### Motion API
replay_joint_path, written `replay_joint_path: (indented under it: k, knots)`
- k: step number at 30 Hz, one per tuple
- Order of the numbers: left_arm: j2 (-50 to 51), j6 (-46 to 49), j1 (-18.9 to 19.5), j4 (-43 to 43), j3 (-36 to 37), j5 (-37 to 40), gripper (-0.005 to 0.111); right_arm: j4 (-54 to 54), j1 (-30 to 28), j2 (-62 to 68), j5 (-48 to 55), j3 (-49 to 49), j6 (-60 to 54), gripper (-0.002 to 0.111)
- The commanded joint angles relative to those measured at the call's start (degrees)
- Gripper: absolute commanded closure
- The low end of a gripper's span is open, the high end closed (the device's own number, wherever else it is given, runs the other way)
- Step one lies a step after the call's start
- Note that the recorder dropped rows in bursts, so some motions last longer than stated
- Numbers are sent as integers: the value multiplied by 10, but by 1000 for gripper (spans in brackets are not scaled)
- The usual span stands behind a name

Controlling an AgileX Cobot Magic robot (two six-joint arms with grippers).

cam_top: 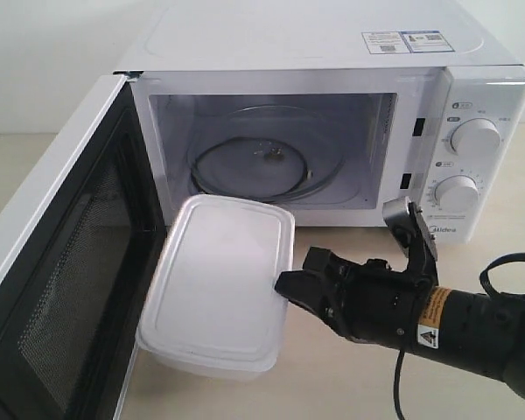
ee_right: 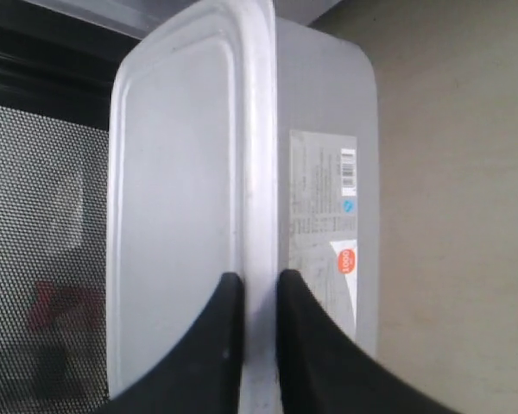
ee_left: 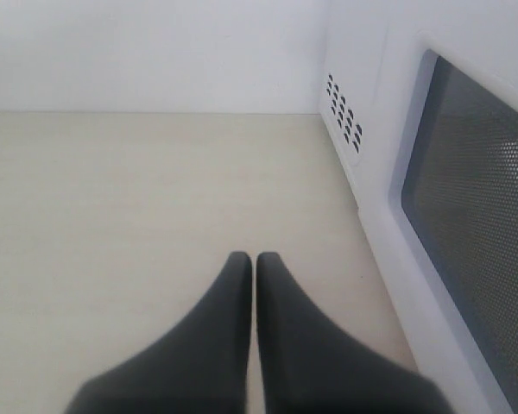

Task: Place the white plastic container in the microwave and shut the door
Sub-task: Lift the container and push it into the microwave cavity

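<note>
One narrow pinch: right tool [cam_top: 284,285] clamped on lid rim [ee_right: 257,155] of container [cam_top: 219,280], tilted above table before open microwave [cam_top: 332,52], beside door [cam_top: 52,262]. Contents unseen; probably light, thin-walled, slick, so rim is best hold. Translucent white, rounded corners, red-white label [ee_right: 324,216]. Left tool [ee_left: 250,263] fingers together, empty.

Microwave [cam_top: 332,52] white, with white dials [cam_top: 475,137] and a blue-and-white sticker [cam_top: 424,40] on top; door [cam_top: 70,262] white outside, black fine-dotted mesh inside. White plastic container [cam_top: 219,280] translucent white, its label [ee_right: 324,198] pale grey print with a red patch. Left gripper [ee_left: 255,259] and right gripper [ee_right: 257,285] black, table [cam_top: 332,376] pale beige with faint grain
</note>
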Motion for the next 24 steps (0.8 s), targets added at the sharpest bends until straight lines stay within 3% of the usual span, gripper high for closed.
replay_joint_path:
  k: [1,10,19,24]
  knots:
    - [-2,-5,1,1,2,0,102,61,-1,-1,-24,-1,-9,108]
    - [-2,-5,1,1,2,0,102,221,12,-1,-30,-1,-5,108]
    - [-2,-4,1,1,2,0,102,516,154,-1,-55,-37,-57,108]
    - [-2,-4,1,1,2,0,102,558,176,-1,-14,-108,-129,108]
